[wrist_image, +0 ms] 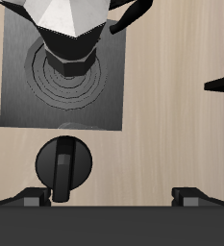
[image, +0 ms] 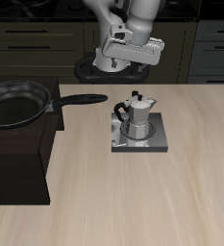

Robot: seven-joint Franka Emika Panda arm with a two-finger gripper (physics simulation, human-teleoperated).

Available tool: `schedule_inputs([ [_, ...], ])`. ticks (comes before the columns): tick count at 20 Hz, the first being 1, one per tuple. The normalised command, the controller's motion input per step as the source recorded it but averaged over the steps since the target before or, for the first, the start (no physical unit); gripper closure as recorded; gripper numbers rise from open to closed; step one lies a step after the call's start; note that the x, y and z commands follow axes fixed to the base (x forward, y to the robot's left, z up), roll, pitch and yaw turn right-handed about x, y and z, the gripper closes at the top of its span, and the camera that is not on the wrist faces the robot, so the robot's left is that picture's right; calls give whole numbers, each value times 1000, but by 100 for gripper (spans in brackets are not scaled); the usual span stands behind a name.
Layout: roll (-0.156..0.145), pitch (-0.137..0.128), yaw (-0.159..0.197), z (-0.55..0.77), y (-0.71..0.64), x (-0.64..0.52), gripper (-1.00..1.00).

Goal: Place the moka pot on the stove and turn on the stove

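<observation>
The arm (image: 133, 19) is smooth white with rounded segments, ending in a blocky light-grey gripper (image: 130, 50) with dark, short jaws.

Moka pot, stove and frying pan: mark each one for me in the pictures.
moka pot (image: 137, 117): exterior view, on its faceted silver body.
stove (image: 158, 144): exterior view, on the bare grey plate beside the pot.
frying pan (image: 15, 102): exterior view, inside its black bowl.

Your arm reaches down from the back, wrist tilted, holding the gripper (image: 123, 64) high in the air. Its fingers (wrist_image: 32, 199) are spread wide, gripping nothing.
</observation>
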Motion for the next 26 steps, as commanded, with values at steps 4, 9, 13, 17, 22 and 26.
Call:
schedule_inputs([
  [4, 2, 45, -2, -266, 149, -45, -100],
  [9, 49, 8, -18, -162, 280, -69, -100],
  [13, 0, 80, -22, -413, 152, 37, -100],
  [17, 9, 46, -14, -347, 109, 54, -100],
  [22, -19, 56, -15, -249, 2, -29, -100],
  [26, 19, 23, -47, -249, 113, -126, -100],
])
